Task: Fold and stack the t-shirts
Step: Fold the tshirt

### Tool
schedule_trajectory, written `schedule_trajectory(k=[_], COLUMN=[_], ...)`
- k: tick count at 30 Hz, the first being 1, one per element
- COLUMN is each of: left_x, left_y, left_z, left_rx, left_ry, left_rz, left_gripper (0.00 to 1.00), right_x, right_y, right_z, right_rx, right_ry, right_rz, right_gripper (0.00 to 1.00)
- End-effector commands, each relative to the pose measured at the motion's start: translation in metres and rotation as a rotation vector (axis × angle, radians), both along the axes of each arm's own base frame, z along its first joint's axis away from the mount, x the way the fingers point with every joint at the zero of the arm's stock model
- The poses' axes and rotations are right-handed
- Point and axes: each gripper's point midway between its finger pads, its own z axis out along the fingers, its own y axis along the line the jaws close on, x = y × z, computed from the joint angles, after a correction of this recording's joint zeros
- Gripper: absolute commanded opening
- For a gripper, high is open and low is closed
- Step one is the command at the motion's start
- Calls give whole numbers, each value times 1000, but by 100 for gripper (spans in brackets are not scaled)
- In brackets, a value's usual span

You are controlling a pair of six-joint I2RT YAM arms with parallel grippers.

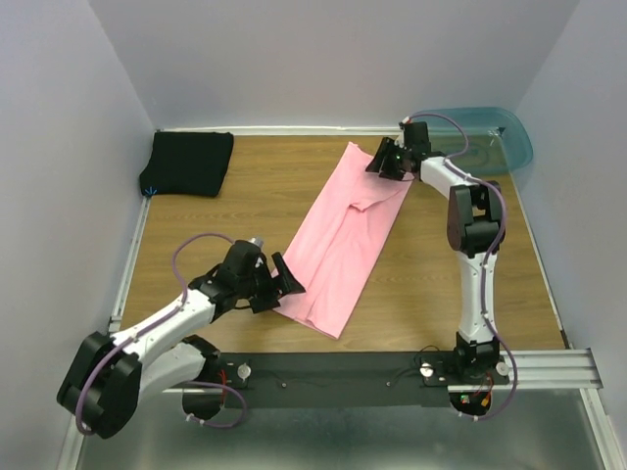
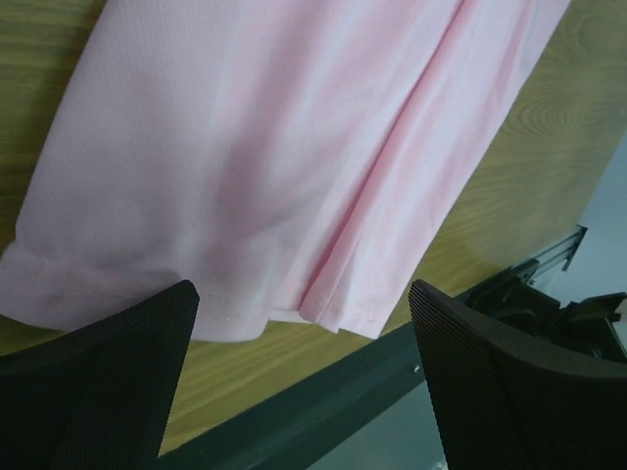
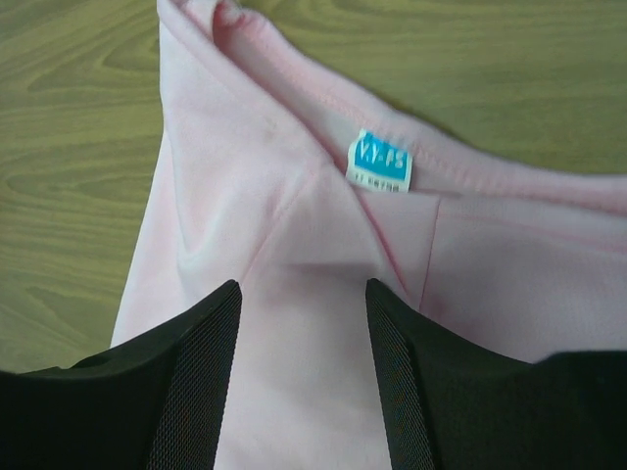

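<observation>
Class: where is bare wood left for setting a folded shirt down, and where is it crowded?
The table is bare between the black shirt and the pink shirt, and between the pink shirt and the right arm. Crowded: the far right corner by the bin and right gripper, and the near hem at the left gripper.

A small blue neck label [image 3: 379,162] with white lettering sits inside the pink t-shirt [image 3: 294,323] collar; its characters are too blurred to read.
</observation>
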Motion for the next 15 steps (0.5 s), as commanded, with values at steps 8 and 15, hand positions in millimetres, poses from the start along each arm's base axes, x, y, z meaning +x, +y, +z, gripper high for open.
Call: schedule_trajectory(k=[8,15], left_x=[63,94], left_y=[23,13], left_z=[50,23], left_rx=[282,388], left_ry=[-181,-232], left_rz=[28,-103], left_gripper=[81,56], right_x=[-112,-153], right_y=[10,1], right_z=[60,33], right_rx=[-46,29], right_ry=[28,99], right_rz=[19,-149], right_gripper=[64,49])
